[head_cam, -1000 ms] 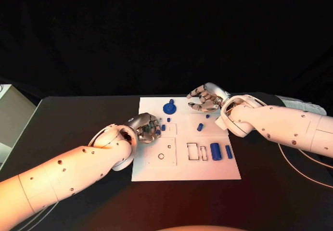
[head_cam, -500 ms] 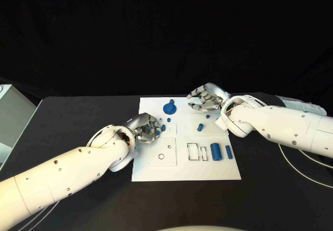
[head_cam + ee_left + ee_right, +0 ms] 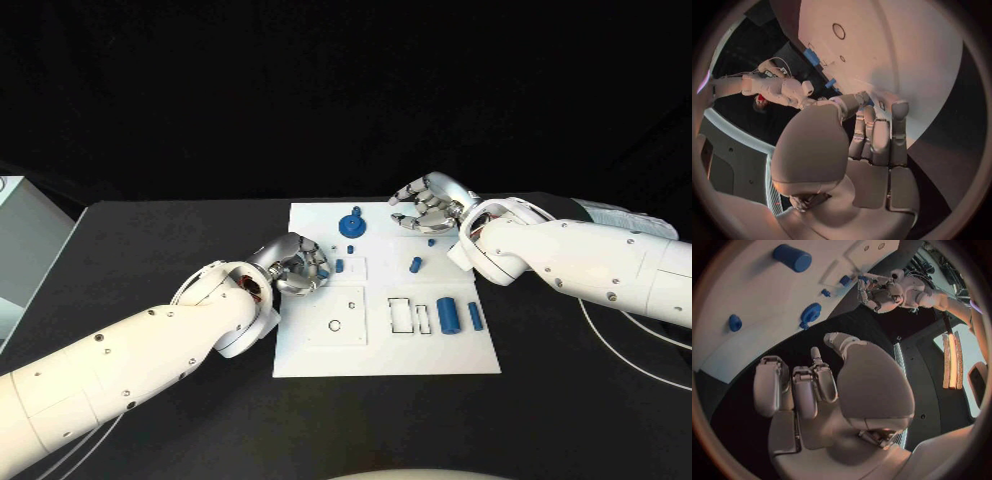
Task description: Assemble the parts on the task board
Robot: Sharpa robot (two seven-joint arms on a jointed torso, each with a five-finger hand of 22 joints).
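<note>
A black table [image 3: 173, 230] holds a white task board [image 3: 433, 350] at its centre. At the board's left edge, the left hand [image 3: 296, 265] hovers with its fingers curled inward; a speck of blue shows near the fingertips in the left wrist view, but whether it pinches a part cannot be told. Just right of it lie two tiny blue pegs [image 3: 338, 266]. At the far edge stands a blue round knob [image 3: 352, 225]. Toward the middle lies a short blue pin [image 3: 415, 264], and nearer, on the right, a thick blue cylinder [image 3: 447, 314] beside a slim blue bar [image 3: 475, 316], next to empty rectangular slots [image 3: 401, 315]. The right hand [image 3: 430, 210] hovers over the far right corner, fingers curled loosely around nothing. The parts look like light, rigid, smooth plastic, likely to roll or slip; each is best pinched across its middle, at the sides.
</note>
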